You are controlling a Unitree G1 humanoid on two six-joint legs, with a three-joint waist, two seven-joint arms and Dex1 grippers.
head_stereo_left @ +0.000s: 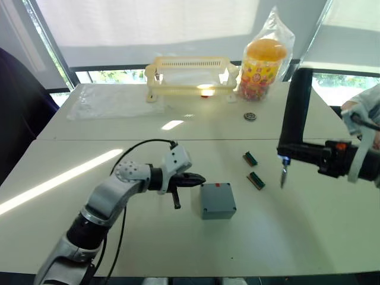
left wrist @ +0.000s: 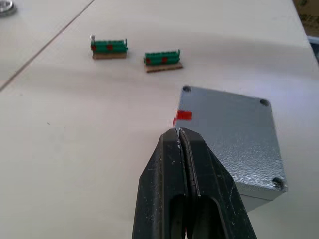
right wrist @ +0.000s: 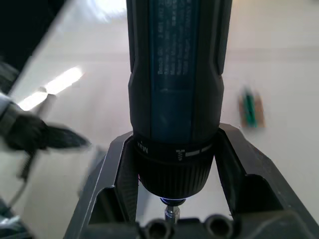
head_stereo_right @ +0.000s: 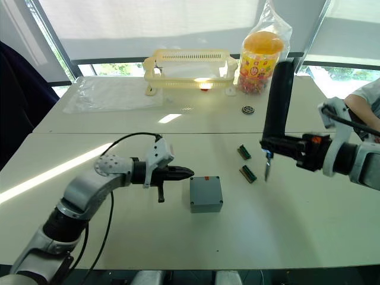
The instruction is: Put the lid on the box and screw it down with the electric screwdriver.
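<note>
Grey lidded box (head_stereo_left: 217,200) rests on tabletop (head_stereo_left: 309,231); left tool (head_stereo_left: 199,179) clenched beside it; right tool (head_stereo_right: 274,146) grasping upright electric screwdriver (head_stereo_right: 278,105).

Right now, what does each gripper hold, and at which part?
Right gripper clamps the screwdriver at its lower collar, near the bit. Left gripper is shut, holding nothing.

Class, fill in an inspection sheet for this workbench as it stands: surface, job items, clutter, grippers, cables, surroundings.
Surface: white table, sunlit streaks.
Job's things: lid already on the box; electric screwdriver upright, bit down, off to the box's right.
Clutter: two green connector pieces, yellow basket, bagged snack jar, small round metal part, plastic sheet.
Grippers: left gripper shut, empty, beside the box; right gripper clamps the screwdriver.
Cables: black cable along left arm.
Surroundings: windows with blinds; a person's sleeve at right.
</note>
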